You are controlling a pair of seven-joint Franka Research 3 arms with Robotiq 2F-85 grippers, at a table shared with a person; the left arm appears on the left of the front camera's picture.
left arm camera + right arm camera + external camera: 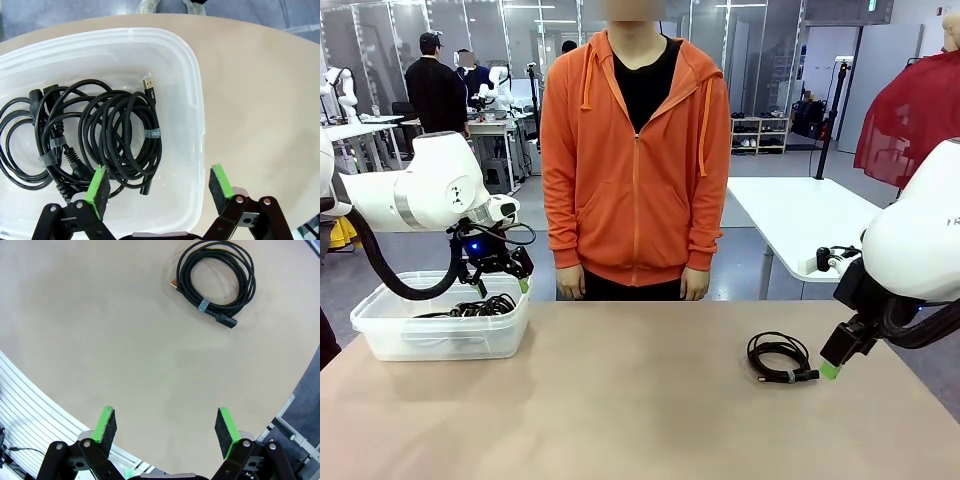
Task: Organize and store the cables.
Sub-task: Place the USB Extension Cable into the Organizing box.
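currently, progress: mostly done, judged from layout.
stored: three cables [120, 135] lie coiled in the bin [197, 100].
left to do: one cable [778, 357] lies on the table [620, 400].
left gripper [160, 187]: jaws wide, empty, above bin.
right gripper [166, 426]: jaws wide, empty, near the table cable.

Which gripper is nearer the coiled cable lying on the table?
Right. The right gripper hangs open just beside the coiled cable; the left gripper hangs open far across the table over the bin.
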